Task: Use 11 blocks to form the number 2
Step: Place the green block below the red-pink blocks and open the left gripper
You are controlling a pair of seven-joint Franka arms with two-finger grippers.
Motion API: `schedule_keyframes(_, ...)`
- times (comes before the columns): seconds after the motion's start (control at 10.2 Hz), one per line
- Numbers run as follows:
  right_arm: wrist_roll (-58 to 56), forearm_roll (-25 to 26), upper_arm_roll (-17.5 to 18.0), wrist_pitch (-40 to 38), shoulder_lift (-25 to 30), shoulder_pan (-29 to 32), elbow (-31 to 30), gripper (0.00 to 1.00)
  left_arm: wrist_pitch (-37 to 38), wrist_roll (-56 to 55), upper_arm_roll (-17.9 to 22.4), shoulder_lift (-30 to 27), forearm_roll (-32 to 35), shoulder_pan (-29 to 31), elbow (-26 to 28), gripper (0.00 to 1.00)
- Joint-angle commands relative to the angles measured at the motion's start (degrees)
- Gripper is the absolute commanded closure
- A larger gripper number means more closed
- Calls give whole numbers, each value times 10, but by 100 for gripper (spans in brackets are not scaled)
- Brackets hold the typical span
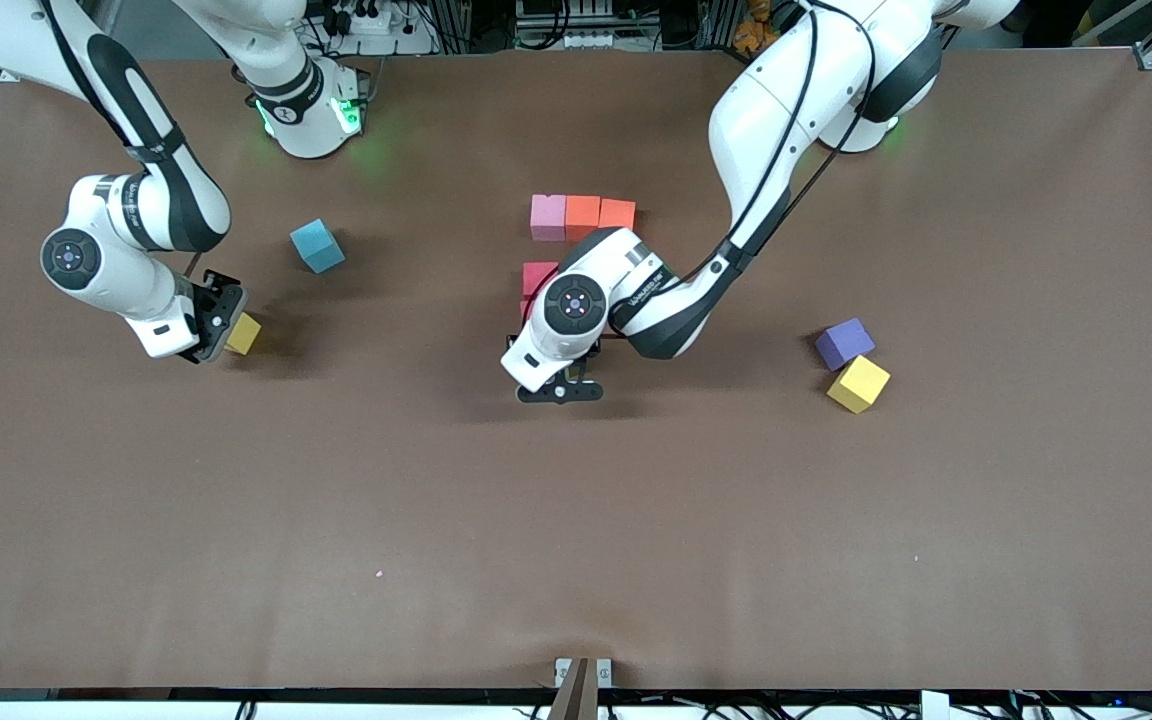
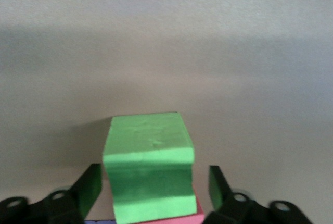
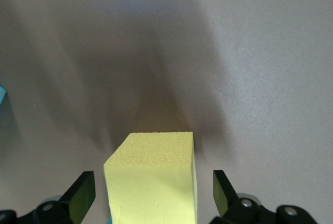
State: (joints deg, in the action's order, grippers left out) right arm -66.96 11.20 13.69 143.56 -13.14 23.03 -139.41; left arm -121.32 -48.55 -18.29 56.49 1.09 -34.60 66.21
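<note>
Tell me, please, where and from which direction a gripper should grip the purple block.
Come from above and grip the purple block on its two free side faces. It lies flat, but one corner nearly meets the yellow block nearer the front camera, so that side probably leaves a finger no room.

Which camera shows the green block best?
The left wrist view: the green block fills the space between the open left gripper fingers, apart from both. In the front view the arm hides it; the right wrist view misses it.
</note>
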Motion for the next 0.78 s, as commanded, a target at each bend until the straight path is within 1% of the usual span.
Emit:
schedule_keyframes(0.0,-12,9,5,16,-11,15,-4,0,10,-20,11,-55,-7,-6,4,0)
schedule_keyframes(0.2,-25,10,5,18,-28,32,-4,0,83,-20,11,-101,-6,17,5,0)
schedule_keyframes(0.39,-47,10,5,19,-28,38,-4,0,142,-18,10,-138,-6,58,5,0)
schedule_keyframes(0.68,-48,9,7,19,-28,34,-4,0,245,-2,9,-174,-6,157,6,0)
